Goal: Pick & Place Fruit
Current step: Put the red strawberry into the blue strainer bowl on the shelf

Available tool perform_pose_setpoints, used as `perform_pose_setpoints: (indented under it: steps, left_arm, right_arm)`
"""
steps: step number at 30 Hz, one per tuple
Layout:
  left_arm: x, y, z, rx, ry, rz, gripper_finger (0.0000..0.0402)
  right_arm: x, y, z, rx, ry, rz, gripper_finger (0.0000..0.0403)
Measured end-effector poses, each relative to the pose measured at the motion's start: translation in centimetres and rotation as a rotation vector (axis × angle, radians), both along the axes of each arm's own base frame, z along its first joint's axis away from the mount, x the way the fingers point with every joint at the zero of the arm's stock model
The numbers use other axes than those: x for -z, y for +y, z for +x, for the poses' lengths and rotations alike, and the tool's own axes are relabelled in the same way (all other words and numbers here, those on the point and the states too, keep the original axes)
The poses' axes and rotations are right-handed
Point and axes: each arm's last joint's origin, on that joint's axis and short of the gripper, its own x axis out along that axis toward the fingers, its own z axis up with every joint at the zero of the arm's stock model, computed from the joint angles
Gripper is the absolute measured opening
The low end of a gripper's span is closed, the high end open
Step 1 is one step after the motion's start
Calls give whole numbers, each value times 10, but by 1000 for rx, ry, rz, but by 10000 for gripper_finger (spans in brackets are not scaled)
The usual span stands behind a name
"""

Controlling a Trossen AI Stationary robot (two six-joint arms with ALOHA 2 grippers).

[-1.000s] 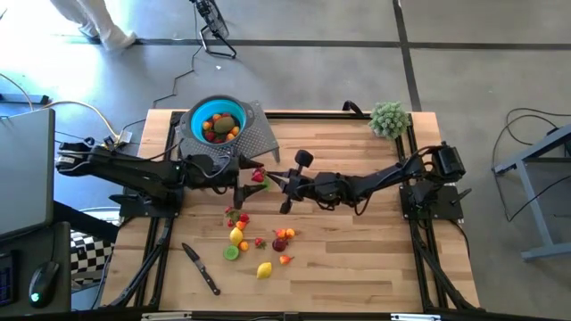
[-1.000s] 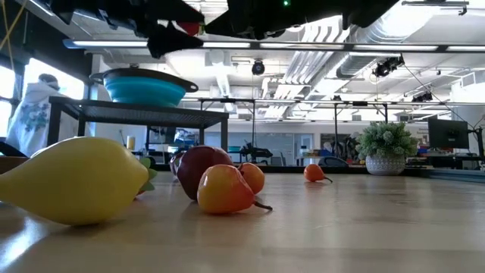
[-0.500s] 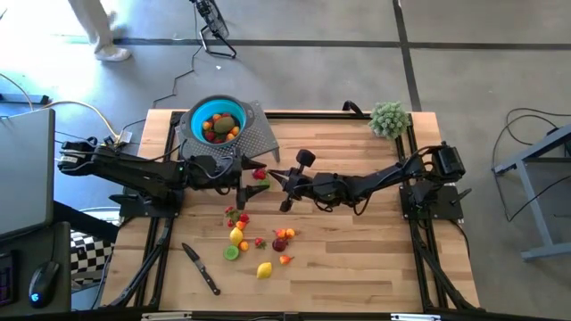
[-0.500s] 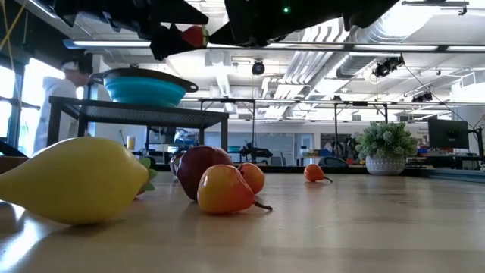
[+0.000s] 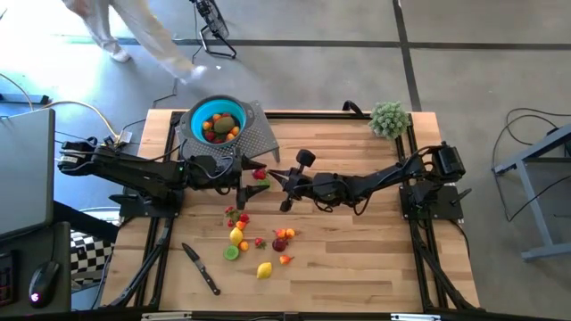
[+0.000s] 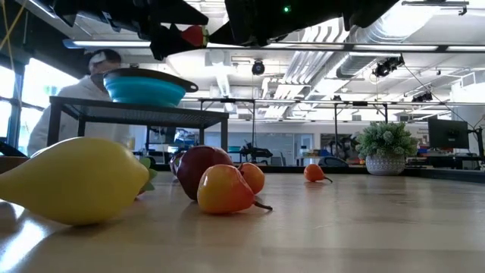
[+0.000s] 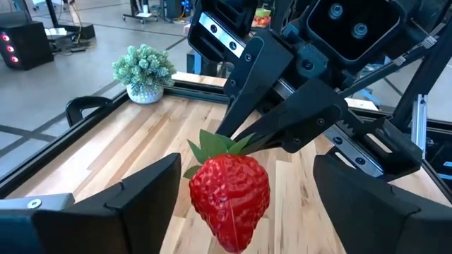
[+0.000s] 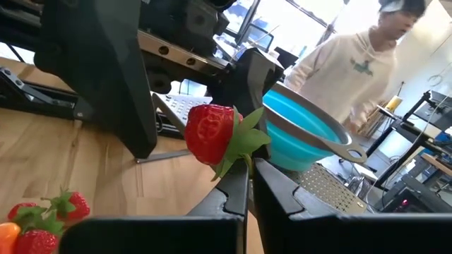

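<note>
**Strawberry pinched by its leaves between two end effectors**

High view: the left end effector (image 5: 243, 173) and right end effector (image 5: 273, 177) are met tip to tip over the counter (image 5: 357, 259), near its middle, with a strawberry (image 5: 259, 175) between them. A teal bowl (image 5: 217, 120) holding several fruits is raised on a mesh stand (image 5: 257, 134) at the far left corner. Loose fruit (image 5: 259, 241) is scattered on the counter below the end effectors, a knife (image 5: 201, 267) lies to its left, and a plant ball (image 5: 389, 118) sits at the far right corner.

Low view: the strawberry (image 6: 194, 35) is seen held high, above the level of the bowl (image 6: 144, 85). A lemon (image 6: 76, 180) and a small pear (image 6: 226, 189) lie close on the counter. A person (image 6: 68, 106) is visible behind the bowl.

Left wrist view: the left fingers (image 7: 138, 197) are spread wide on either side of the strawberry (image 7: 230, 194), not touching it.

Right wrist view: the right fingers (image 8: 236, 187) are pressed together on the strawberry's leaves (image 8: 241, 148).
</note>
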Motion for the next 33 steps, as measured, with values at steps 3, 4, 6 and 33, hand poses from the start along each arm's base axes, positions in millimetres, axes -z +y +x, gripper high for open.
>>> perform_pose_setpoints:
  steps: [3, 4, 6, 33]
  left_arm:
    - [0, 0, 0, 0, 0, 0, 281]
    - [0, 0, 0, 0, 0, 0, 271]
    - [0, 0, 0, 0, 0, 0, 251]
    - [0, 0, 0, -1, -1, -5, 152]
  right_arm:
    - [0, 0, 0, 0, 0, 0, 4]
    - [0, 0, 0, 0, 0, 0, 4]
    - [0, 0, 0, 0, 0, 0, 4]
    - [0, 0, 0, -1, 0, 0, 4]
